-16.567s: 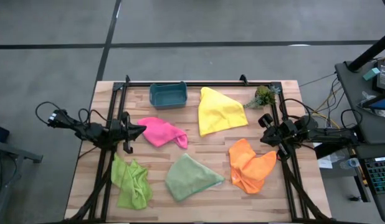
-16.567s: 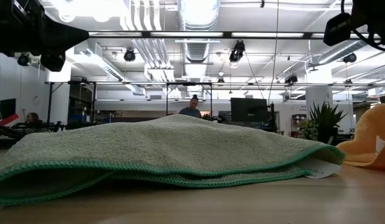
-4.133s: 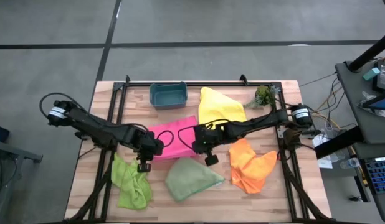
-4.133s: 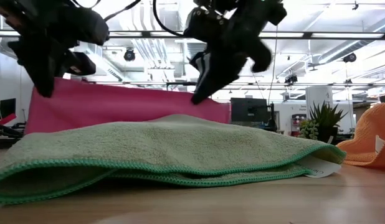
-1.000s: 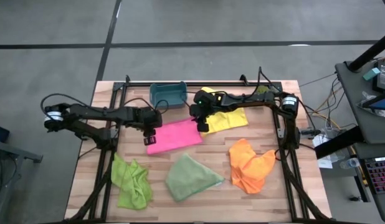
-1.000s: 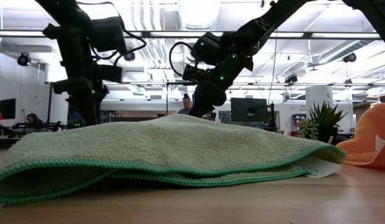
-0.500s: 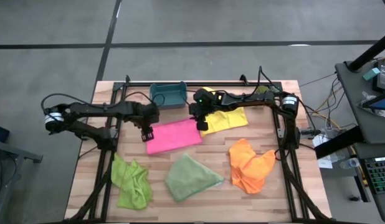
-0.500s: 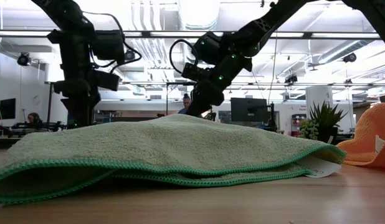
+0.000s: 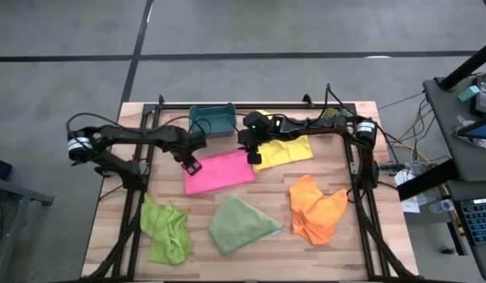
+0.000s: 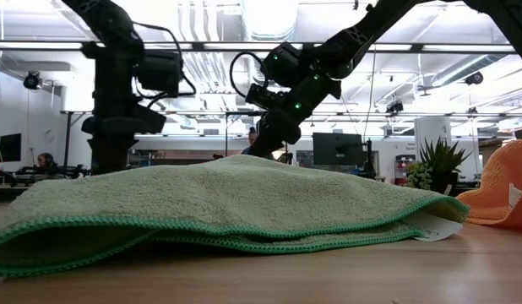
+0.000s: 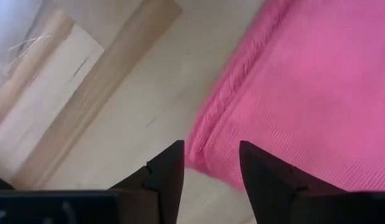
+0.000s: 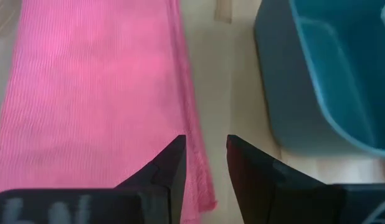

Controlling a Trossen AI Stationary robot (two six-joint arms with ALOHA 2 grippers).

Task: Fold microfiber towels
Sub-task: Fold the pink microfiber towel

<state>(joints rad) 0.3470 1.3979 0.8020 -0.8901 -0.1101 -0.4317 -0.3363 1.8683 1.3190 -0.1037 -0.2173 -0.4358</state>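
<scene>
Mid-table, pink towel (image 9: pixel 219 171) lies flat, folded. Left gripper (image 9: pixel 193 165) hovers over its left corner, jaws parted, holding nothing. Right gripper (image 9: pixel 254 156) sits at the right far corner, jaws parted around the edge.

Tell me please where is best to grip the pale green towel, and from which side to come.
Probably the pale green towel's pointed corner toward the orange towel. It lies crumpled, wide toward the lime towel, tapering to that tip. Coming from above seems easiest, since only that tip offers a thin edge to pinch.
</scene>
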